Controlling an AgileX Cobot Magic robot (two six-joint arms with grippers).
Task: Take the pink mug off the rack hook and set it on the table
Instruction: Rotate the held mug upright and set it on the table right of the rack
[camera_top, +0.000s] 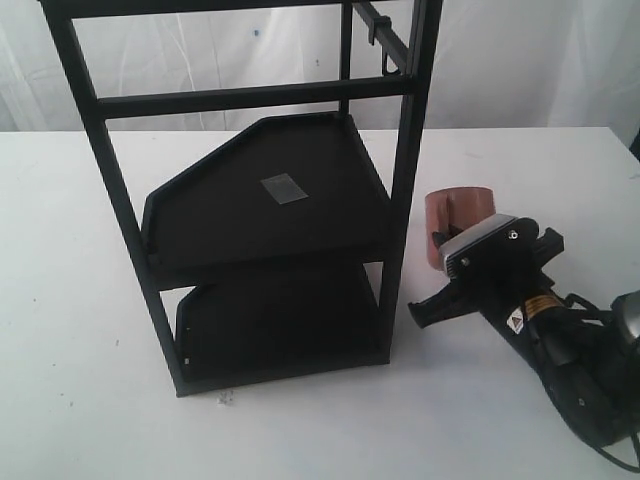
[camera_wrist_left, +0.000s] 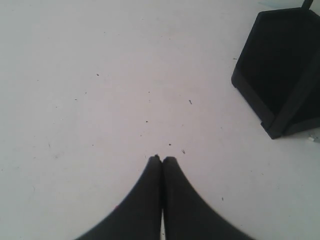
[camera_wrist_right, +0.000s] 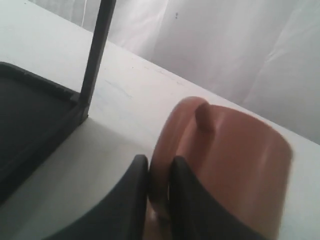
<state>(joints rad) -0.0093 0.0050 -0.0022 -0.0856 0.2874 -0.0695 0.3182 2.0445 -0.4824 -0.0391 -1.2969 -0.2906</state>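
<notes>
Half done: my right tool (camera_wrist_right: 159, 165) clamps the salmon-pink ceramic mug (camera_wrist_right: 235, 160), off the black metal rack (camera_top: 220, 210); left tool (camera_wrist_left: 161, 159) closed, empty. Next I'd lower, release.

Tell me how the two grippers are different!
The left gripper is shut on nothing, its fingertips touching; the right gripper is shut on the mug, with a pink strip of it between its fingertips. The left gripper hangs over bare table; the right gripper is beside the rack. Both have black fingers.
</notes>
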